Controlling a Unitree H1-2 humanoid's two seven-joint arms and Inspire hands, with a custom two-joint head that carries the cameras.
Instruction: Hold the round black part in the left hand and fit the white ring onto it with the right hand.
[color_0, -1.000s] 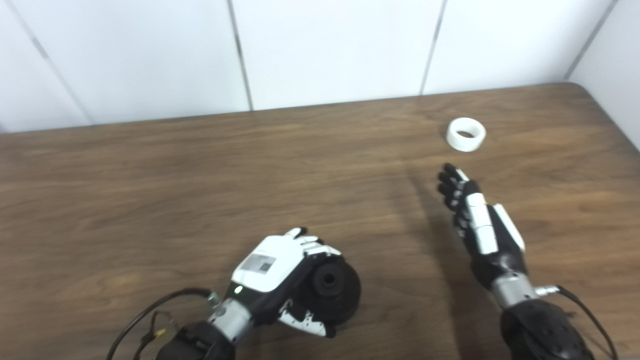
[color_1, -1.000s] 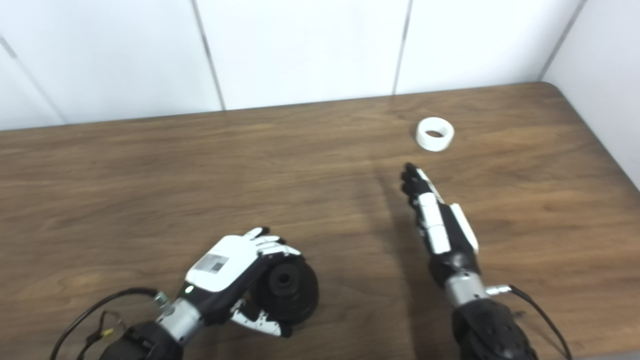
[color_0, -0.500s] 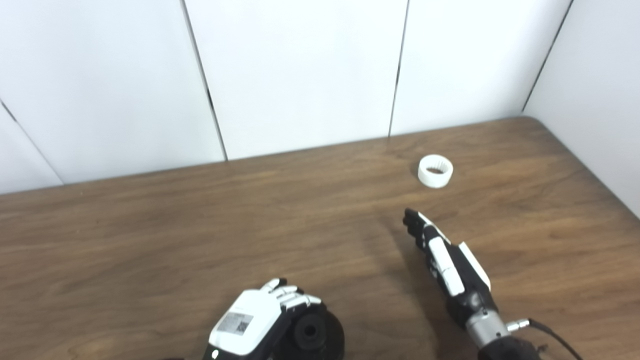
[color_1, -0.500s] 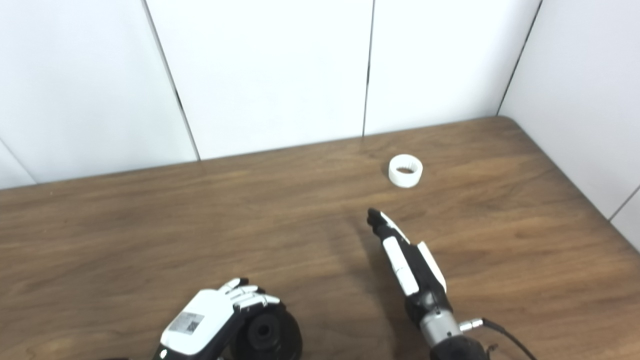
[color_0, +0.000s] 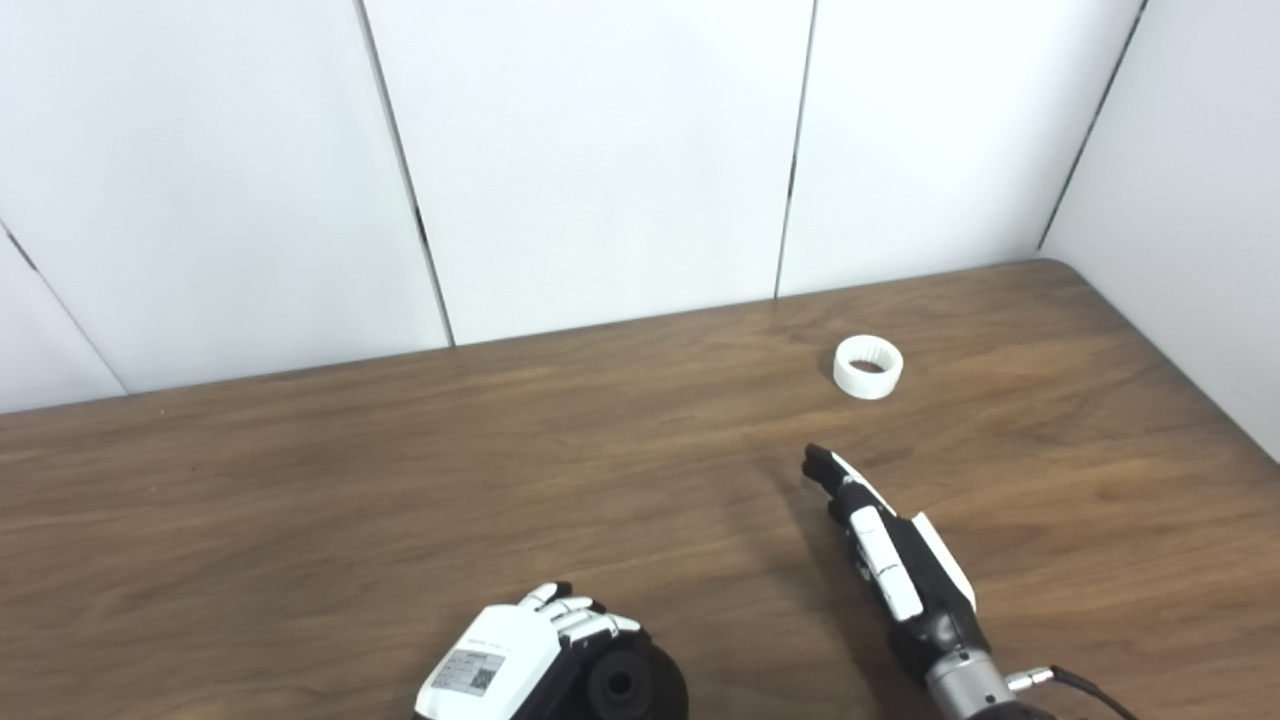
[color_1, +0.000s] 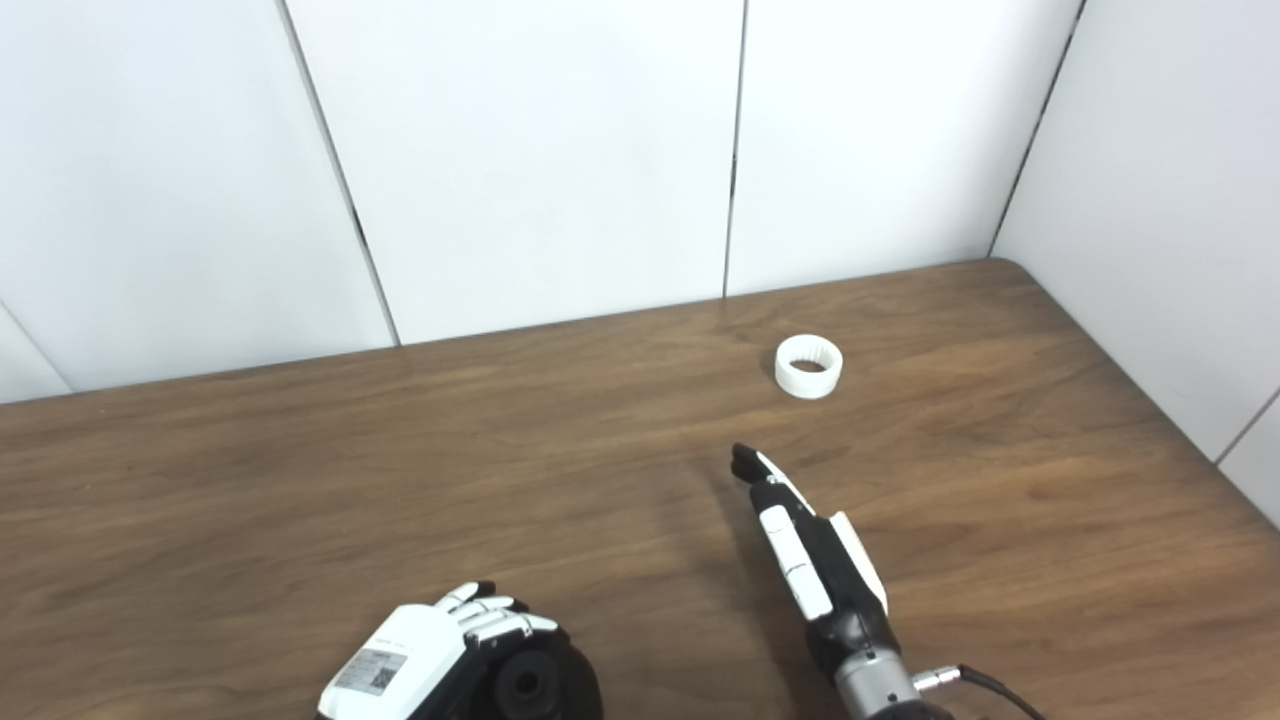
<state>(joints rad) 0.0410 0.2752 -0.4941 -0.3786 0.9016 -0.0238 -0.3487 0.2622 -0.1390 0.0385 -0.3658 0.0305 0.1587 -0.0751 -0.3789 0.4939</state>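
From the left eye view, the left hand (color_0: 500, 672) sits at the bottom edge of the frame with its fingers (color_0: 578, 618) curled over the round black part (color_0: 632, 684), gripping it so that the part's central hole faces up and outward. The right hand (color_0: 885, 545) reaches forward over the brown worktop (color_0: 300, 480) with its fingers extended straight and close together, edge-on to the camera and holding nothing. The white ring (color_0: 868, 366) lies flat on the worktop beyond those fingertips — apart from them, near the far right corner by the white panelled wall (color_0: 600, 150). From the right eye view, the same layout holds: the left hand (color_1: 410, 668) is wrapped round the round black part (color_1: 530, 685) at the lower edge, partly cut off by the frame. The right hand (color_1: 810, 560) points up the worktop with straight, empty fingers, a cable (color_1: 985, 688) trailing from its wrist. The white ring (color_1: 808, 366) rests alone ahead of it — untouched, its hollow centre showing the wood beneath.
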